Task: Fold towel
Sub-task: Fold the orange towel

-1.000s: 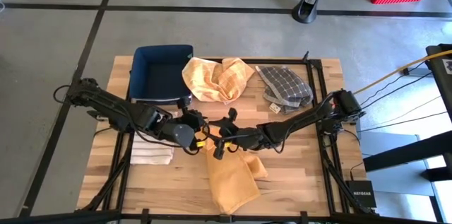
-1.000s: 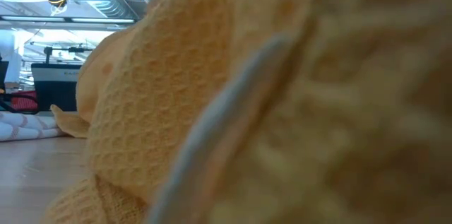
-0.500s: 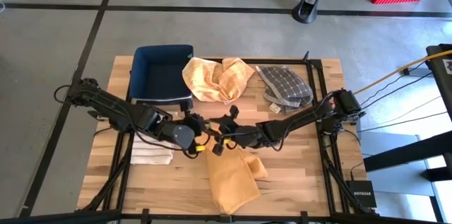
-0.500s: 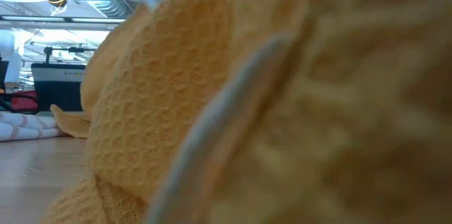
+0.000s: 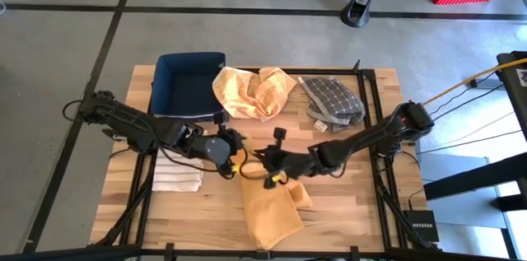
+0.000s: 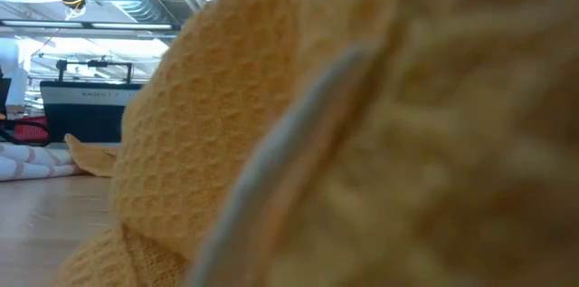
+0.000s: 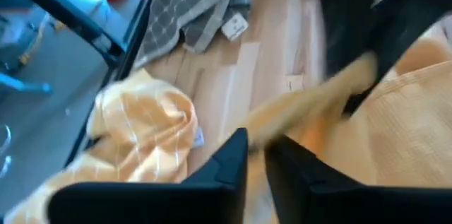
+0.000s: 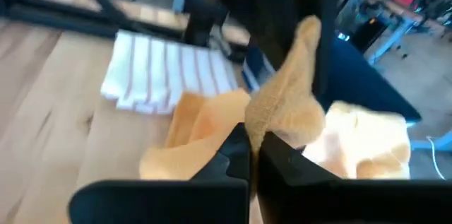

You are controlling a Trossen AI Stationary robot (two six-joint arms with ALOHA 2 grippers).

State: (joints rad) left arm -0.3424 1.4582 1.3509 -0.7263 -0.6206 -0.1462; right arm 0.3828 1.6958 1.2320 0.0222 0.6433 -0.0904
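An orange waffle towel (image 5: 272,207) lies bunched on the wooden table's near middle and fills the low view (image 6: 362,142). My right gripper (image 5: 269,172) reaches in from the table's right and is shut on the towel's far end. My left gripper (image 5: 236,160) comes from the left and stands just left of it. Its fingers (image 7: 256,159) are a little apart, with a blurred strip of towel (image 7: 318,100) just beyond their tips. I cannot tell whether they touch it. My right gripper pinches a bunched piece of the orange towel (image 8: 272,128) between its two fingers, at the towel's far end. The fingers come from the table's right. A tongue of cloth (image 8: 300,61) sticks out past the fingertips; the rest of the towel lies on the table.
A dark blue bin (image 5: 189,84) stands at the far left. Beside it lie a crumpled orange checked towel (image 5: 254,90) and a grey checked towel (image 5: 332,100). A folded white striped towel (image 5: 177,179) lies near the left edge, under the left arm.
My right gripper has shifted toward the table's right and near edges, over the orange towel's far end. In the low view the towel's raised left outline has drawn a little to the right.
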